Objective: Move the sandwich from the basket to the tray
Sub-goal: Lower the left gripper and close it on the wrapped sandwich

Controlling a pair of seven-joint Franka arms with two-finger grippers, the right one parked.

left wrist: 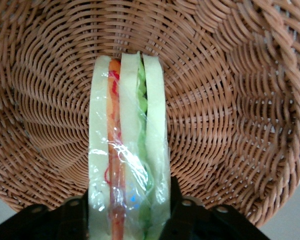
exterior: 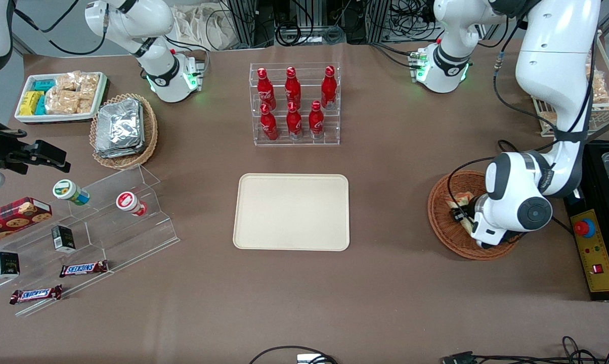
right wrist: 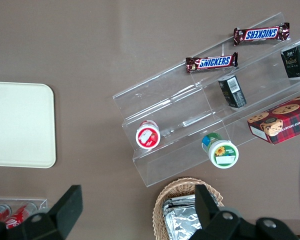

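Cream tray (exterior: 291,212) bare at table centre. Reddish-brown basket (exterior: 441,218) toward the working arm's end. Gripper (left wrist: 127,212) lowered inside basket, fingers (left wrist: 182,210) closed against both sides of wrapped sandwich (left wrist: 127,150).

The sandwich (left wrist: 127,145) — a plastic-wrapped wedge of white bread with an orange layer and a green layer — stands on edge in the basket (left wrist: 230,100), a round, shallow, reddish-brown wicker one toward the working arm's end of the bench. The hand (left wrist: 127,220) is down in the basket, a black finger (left wrist: 182,212) pressed against each bread face of the sandwich. The tray (exterior: 291,211) — flat, cream-beige, rectangular with rounded corners and a low rim — lies bare at mid-bench, well apart from the basket.
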